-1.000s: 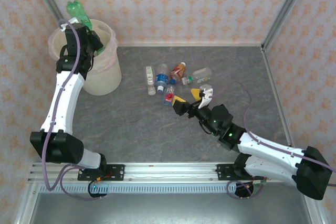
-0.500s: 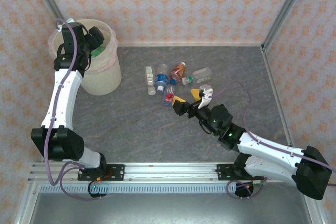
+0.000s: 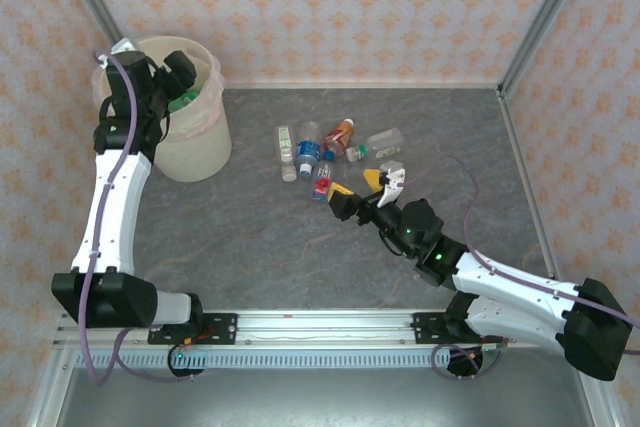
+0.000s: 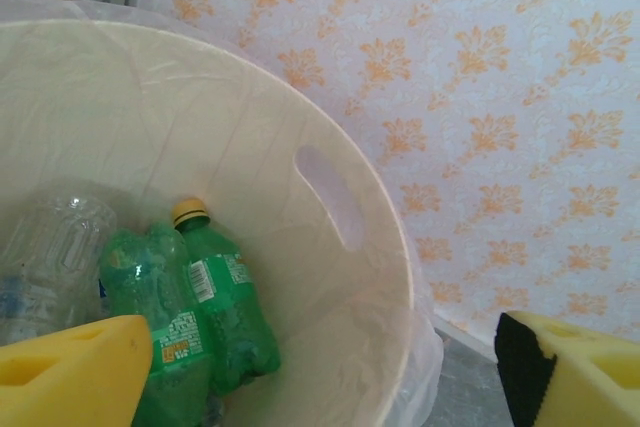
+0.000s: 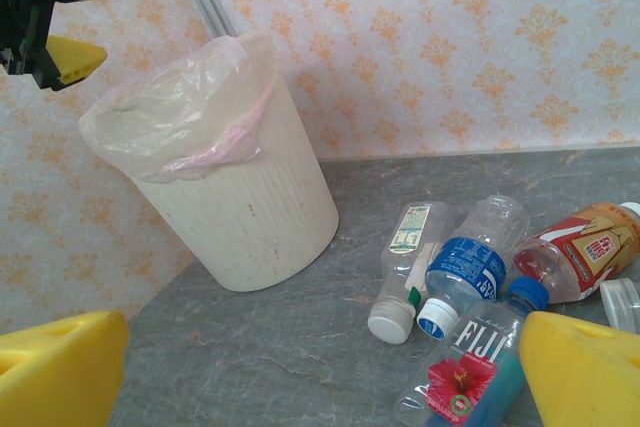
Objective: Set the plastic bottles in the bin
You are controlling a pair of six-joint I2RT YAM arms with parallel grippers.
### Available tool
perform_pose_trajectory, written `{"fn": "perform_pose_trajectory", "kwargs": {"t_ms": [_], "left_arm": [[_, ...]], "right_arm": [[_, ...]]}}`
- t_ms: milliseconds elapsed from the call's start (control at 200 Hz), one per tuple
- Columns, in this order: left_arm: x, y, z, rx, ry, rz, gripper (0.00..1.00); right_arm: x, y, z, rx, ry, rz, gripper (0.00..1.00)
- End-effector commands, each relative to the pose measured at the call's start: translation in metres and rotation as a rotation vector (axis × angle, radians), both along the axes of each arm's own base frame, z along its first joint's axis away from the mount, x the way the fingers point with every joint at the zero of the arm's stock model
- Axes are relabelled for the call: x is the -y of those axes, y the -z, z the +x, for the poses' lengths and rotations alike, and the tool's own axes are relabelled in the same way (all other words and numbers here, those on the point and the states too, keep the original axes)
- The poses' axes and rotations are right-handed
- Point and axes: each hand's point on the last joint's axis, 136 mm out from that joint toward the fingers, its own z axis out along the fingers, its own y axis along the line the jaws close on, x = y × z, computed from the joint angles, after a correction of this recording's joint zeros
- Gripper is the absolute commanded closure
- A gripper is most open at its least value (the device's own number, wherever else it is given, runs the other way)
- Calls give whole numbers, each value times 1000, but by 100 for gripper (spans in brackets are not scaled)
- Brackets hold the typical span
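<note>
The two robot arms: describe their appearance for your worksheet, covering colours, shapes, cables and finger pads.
Both the left arm and right arm have white links joined by bulky black joints, with a thin purple cable along each. Small green lights glow on the right arm. The left gripper and right gripper carry blocky yellow finger pads.

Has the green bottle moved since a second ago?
Yes: the green bottle went down from above the bin rim into the bin; the left pincer stands open.
</note>
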Motion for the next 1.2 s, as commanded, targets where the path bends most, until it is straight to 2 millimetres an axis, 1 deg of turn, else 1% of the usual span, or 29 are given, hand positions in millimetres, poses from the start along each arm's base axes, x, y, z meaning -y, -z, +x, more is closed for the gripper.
{"fn": "perform_pose_trajectory", "kwargs": {"t_ms": [0, 110, 185, 230, 400, 561, 621, 706, 811, 891, 966, 1111, 1196], "left_arm": [[18, -12, -4, 51, 43, -12, 1], [40, -11, -10, 54, 70, 7, 1], [57, -6, -14, 55, 91, 23, 1], [69, 0, -16, 46, 117, 24, 1], [106, 21, -21, -8, 169, 47, 1], [146, 48, -22, -57, 228, 69, 1], [163, 63, -21, -78, 256, 75, 1], [181, 92, -15, -133, 286, 80, 1], [196, 130, -5, -210, 305, 86, 1], [201, 155, 5, -263, 305, 99, 1], [205, 178, 12, -315, 304, 110, 1], [210, 214, 26, -412, 298, 149, 1], [212, 233, 35, -466, 294, 179, 1]], "right_arm": [[2, -4, 1, 10, 4, 26, 0], [2, -4, 1, 12, 9, 25, 0], [3, -4, 1, 11, 13, 26, 0], [3, -5, 1, 13, 14, 28, 0], [4, -4, 1, 12, 16, 27, 0], [4, -5, 1, 11, 15, 23, 0], [3, -6, 1, 9, 13, 24, 0], [4, -7, 0, 3, 11, 24, 0], [5, -7, -1, 5, 7, 24, 0], [4, -9, -2, 9, 1, 26, 0], [3, -6, -2, 8, -6, 24, 0], [3, 3, -3, -5, -10, 36, 0], [1, 0, -6, -7, -28, 46, 0]]}}
